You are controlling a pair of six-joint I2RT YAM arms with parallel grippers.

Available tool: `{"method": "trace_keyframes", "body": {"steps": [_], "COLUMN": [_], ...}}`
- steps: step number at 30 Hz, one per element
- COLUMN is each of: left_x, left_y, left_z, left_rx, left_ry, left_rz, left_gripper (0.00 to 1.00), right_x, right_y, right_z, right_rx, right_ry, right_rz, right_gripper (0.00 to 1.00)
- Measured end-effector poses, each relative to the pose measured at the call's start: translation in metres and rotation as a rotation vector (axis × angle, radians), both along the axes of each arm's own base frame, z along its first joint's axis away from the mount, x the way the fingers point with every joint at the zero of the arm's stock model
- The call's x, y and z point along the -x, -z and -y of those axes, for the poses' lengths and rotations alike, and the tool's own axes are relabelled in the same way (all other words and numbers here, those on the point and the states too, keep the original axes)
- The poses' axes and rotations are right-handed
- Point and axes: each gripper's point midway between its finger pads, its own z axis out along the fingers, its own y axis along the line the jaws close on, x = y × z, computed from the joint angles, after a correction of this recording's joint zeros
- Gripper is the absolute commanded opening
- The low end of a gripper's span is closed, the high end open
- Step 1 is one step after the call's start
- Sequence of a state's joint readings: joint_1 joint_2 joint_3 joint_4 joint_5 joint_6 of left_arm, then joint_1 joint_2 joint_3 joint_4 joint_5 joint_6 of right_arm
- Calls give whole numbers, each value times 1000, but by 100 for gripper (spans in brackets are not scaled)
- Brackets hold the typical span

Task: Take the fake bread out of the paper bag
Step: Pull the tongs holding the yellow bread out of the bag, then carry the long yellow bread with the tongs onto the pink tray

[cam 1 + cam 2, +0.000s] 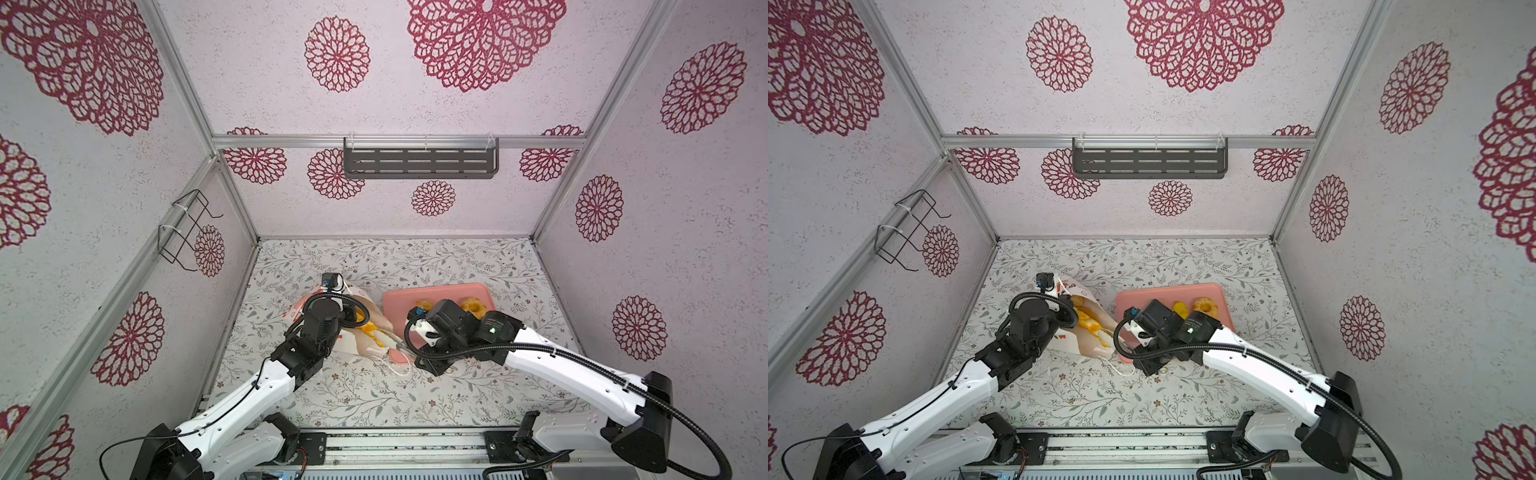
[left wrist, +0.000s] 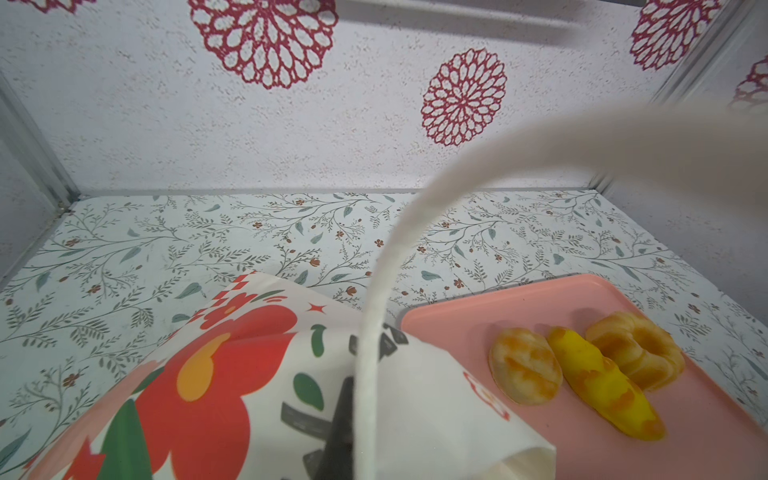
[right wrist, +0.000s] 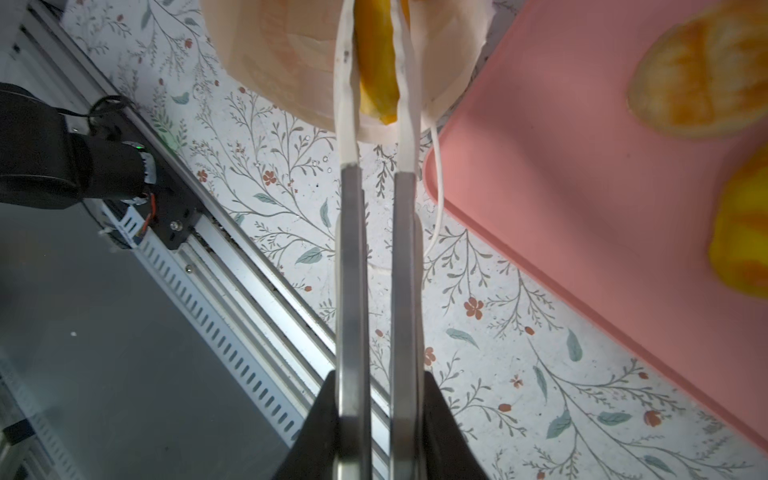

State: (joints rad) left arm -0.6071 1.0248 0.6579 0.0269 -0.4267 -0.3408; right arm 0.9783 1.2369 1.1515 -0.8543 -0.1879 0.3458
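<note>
The paper bag [image 2: 232, 365], matte white with a red rose print and a white cord handle [image 2: 374, 291], is lying tilted mid-counter [image 1: 374, 399], its mouth just beside the pink tray [image 2: 540, 303]. The left gripper [image 2: 343, 403] jaws are pinching together on the bag. The right gripper [image 3: 374, 25] jaws are clamping a glossy yellow-orange bread piece [image 3: 376, 75] at the bag mouth. A round roll [image 2: 524, 365], long loaf [image 2: 602, 386] and ring bun [image 2: 636, 349] are sitting on the smooth tray.
</note>
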Motion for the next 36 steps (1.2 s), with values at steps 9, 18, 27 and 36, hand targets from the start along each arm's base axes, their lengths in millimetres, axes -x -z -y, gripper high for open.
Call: {"method": "trace_keyframes", "body": {"steps": [9, 18, 27, 36], "left_x": [-17, -26, -20, 0], "left_y": [1, -6, -3, -13], "left_z": [-21, -45, -58, -76], "left_rx": [-21, 17, 29, 59], "left_ry": [-165, -283, -322, -346], "left_rz": [-27, -42, -65, -61], "left_gripper": [0, 0, 0, 0], "right_x": [34, 52, 47, 11], "right_y": [-14, -20, -47, -32], "right_z": [22, 40, 49, 57], "right_rx": [-180, -298, -454, -470], "right_ry": [86, 167, 266, 449], "right_rz": [-89, -144, -100, -89], "right_gripper": [0, 0, 0, 0]}}
